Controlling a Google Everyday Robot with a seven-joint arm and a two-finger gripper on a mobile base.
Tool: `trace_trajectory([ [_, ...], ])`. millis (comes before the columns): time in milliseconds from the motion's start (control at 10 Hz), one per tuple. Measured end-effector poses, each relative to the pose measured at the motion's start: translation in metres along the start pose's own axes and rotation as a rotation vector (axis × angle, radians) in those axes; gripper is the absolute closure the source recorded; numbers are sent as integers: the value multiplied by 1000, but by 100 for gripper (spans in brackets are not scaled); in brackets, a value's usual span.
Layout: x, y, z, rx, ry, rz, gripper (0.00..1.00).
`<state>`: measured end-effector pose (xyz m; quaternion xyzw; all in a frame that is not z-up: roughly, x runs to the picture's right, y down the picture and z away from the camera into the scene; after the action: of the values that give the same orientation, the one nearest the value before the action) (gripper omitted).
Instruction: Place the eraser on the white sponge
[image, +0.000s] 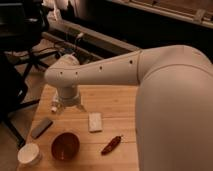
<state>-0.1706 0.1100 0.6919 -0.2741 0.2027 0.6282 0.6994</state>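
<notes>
A: Where is the hand (67, 104)?

B: At the end of the thick white robot arm (110, 70), pointing down over the light wooden desk (117, 102), at about ten o'clock from the desk's middle; it is partly spread.

A: And the flat dark grey-black rectangular eraser (42, 127)?

B: Lying on the desk near its left edge, at about seven o'clock from the hand and apart from it; it sits aslant, its far end turned to the right.

A: The small flat white sponge (95, 121) with rounded corners?

B: Flat on the desk at about four o'clock from the hand; the eraser is at roughly nine o'clock from it, well apart; its top is bare.

A: What else is there?

B: A round dark red bowl (65, 145) at seven o'clock from the sponge; a round white cup (29, 154) at nine o'clock from the bowl, near the front-left corner; a dark red chili pepper (111, 145) at five o'clock from the sponge.
</notes>
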Motion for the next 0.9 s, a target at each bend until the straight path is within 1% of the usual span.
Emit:
trace_trajectory([
  [300, 6, 50, 9, -24, 13, -41, 26],
  [400, 7, 71, 16, -32, 23, -47, 26],
  [500, 7, 86, 22, -36, 31, -43, 26],
  [600, 6, 97, 28, -35, 35, -35, 26],
  [700, 4, 115, 37, -28, 42, -22, 26],
  [900, 3, 141, 51, -13, 49, -10, 26],
])
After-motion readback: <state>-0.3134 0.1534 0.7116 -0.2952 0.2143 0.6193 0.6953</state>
